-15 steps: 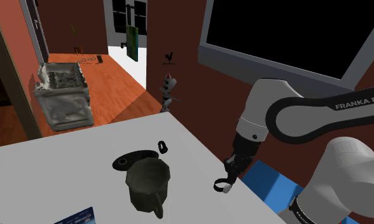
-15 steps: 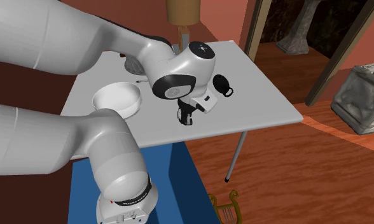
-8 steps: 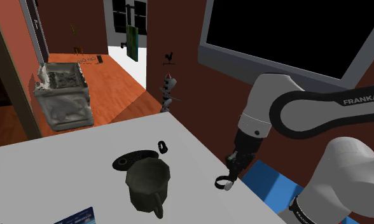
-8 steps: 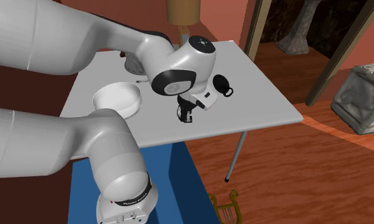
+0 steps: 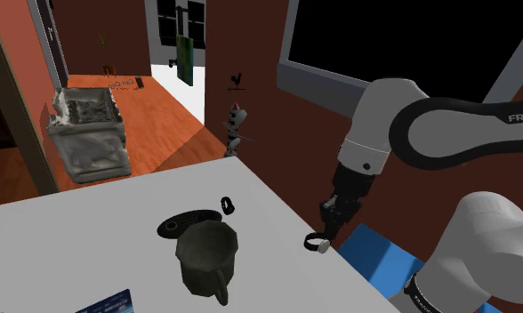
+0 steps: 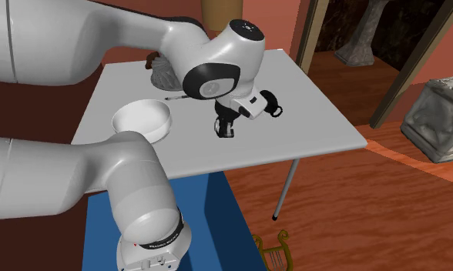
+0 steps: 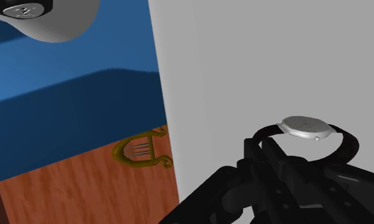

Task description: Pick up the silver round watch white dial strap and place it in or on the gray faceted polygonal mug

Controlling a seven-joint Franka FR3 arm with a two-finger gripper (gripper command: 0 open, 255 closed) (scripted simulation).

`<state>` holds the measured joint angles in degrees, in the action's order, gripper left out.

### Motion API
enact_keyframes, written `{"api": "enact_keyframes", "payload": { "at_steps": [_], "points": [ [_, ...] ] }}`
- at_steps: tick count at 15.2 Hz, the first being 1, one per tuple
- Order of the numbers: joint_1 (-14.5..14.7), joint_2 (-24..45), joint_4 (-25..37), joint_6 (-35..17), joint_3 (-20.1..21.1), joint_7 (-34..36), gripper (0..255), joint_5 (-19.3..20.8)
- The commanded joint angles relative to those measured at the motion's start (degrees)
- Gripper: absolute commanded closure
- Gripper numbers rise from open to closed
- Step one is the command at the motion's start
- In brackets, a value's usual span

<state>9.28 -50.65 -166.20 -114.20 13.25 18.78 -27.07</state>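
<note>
The watch (image 5: 316, 242), a silver round case on a dark looped strap, hangs just above the near edge of the white table (image 5: 108, 209). My gripper (image 5: 326, 231) is shut on it from above. In the wrist view the silver case (image 7: 306, 127) lies just beyond my fingers (image 7: 262, 159), which clasp the strap. The grey faceted mug (image 5: 206, 253) stands upright on the table, toward the shoulder view's left of the watch. In the second exterior view my gripper (image 6: 225, 127) hangs over the table's near middle and the mug (image 6: 162, 75) is hidden behind the arm.
A flat black disc (image 5: 184, 220) and a small black ring (image 5: 227, 204) lie just beyond the mug. A white bowl (image 6: 142, 119) sits near the arm's base. The blue stand (image 5: 375, 253) is below the table edge, and a golden lyre (image 7: 141, 149) lies on the floor.
My gripper has risen a little with the watch in it and drifted slightly along the table edge. The mug and other objects have not moved.
</note>
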Motion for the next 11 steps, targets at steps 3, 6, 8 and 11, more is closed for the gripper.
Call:
{"api": "enact_keyframes", "payload": {
  "at_steps": [3,6,8,11],
  "points": [
    [-0.37,-1.53,2.29,3.73,-0.68,0.98,255,1.10],
    [-0.67,-2.23,4.22,6.29,-1.20,1.62,255,1.88],
    [-0.85,-2.58,5.56,7.94,-1.55,2.02,255,2.35],
    [-1.08,-2.94,7.64,10.32,-2.05,2.61,255,3.02]
  ]
}}
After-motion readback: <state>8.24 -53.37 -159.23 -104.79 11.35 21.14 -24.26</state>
